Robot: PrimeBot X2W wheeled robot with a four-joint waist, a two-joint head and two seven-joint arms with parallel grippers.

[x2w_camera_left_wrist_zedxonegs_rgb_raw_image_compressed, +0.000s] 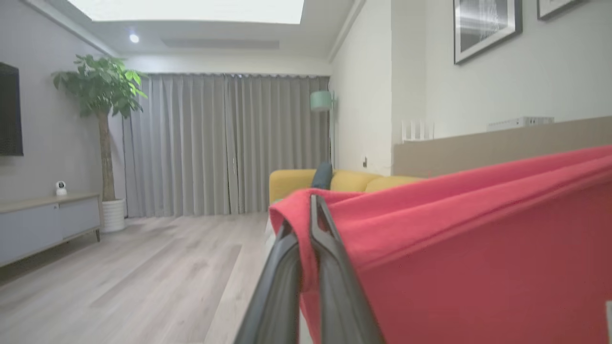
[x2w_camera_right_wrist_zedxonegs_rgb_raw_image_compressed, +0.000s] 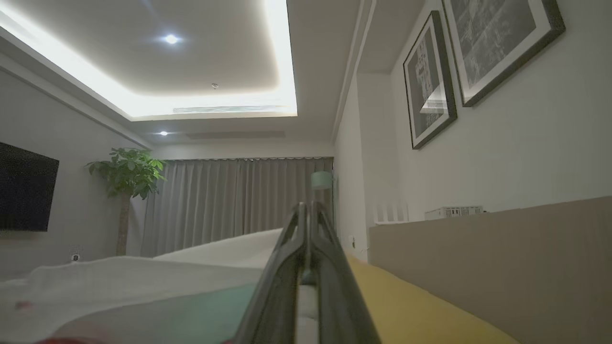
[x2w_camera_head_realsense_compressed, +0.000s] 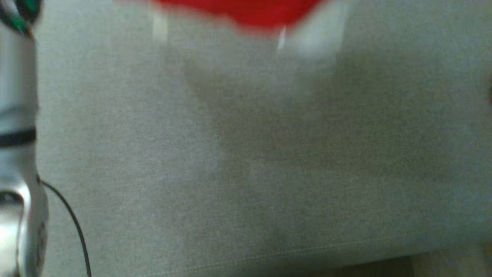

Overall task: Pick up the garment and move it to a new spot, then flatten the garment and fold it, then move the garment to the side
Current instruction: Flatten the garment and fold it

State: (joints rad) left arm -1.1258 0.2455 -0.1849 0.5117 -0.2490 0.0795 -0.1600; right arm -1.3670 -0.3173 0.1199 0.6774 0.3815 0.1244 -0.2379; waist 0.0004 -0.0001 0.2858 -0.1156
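The left hand (x2w_camera_left_wrist_zedxonegs_rgb_raw_image_compressed: 301, 215) is shut on a fold of the red garment (x2w_camera_left_wrist_zedxonegs_rgb_raw_image_compressed: 454, 248). The cloth is pinched between its two fingers and wraps over the tip of one of them. From the hand the garment runs off to the right as a taut band, with a flat sheet hanging below it. Just beyond the fingertips is a yellow sofa (x2w_camera_left_wrist_zedxonegs_rgb_raw_image_compressed: 344, 181) with a dark cushion (x2w_camera_left_wrist_zedxonegs_rgb_raw_image_compressed: 322, 176). Left of the hand lies wood floor (x2w_camera_left_wrist_zedxonegs_rgb_raw_image_compressed: 167, 267), then a low cabinet (x2w_camera_left_wrist_zedxonegs_rgb_raw_image_compressed: 48, 220) and a plant (x2w_camera_left_wrist_zedxonegs_rgb_raw_image_compressed: 103, 95), with a curtain (x2w_camera_left_wrist_zedxonegs_rgb_raw_image_compressed: 229, 143) farthest off.

The right hand (x2w_camera_right_wrist_zedxonegs_rgb_raw_image_compressed: 307, 205) has its fingers pressed together, tips meeting; whether it grips anything I cannot tell. A yellow surface (x2w_camera_right_wrist_zedxonegs_rgb_raw_image_compressed: 406, 306) lies below and right of it, and a teal cloth (x2w_camera_right_wrist_zedxonegs_rgb_raw_image_compressed: 191, 310) and white sheet (x2w_camera_right_wrist_zedxonegs_rgb_raw_image_compressed: 119, 282) lie below and left. Two framed pictures (x2w_camera_right_wrist_zedxonegs_rgb_raw_image_compressed: 430, 81) hang on the wall to the upper right.

The head view is blurred. It shows the garment at the top edge, over grey upholstery (x2w_camera_head_realsense_compressed: 246, 161), and a pale forearm (x2w_camera_head_realsense_compressed: 17, 115) with a black cable (x2w_camera_head_realsense_compressed: 73, 219) at the left edge.
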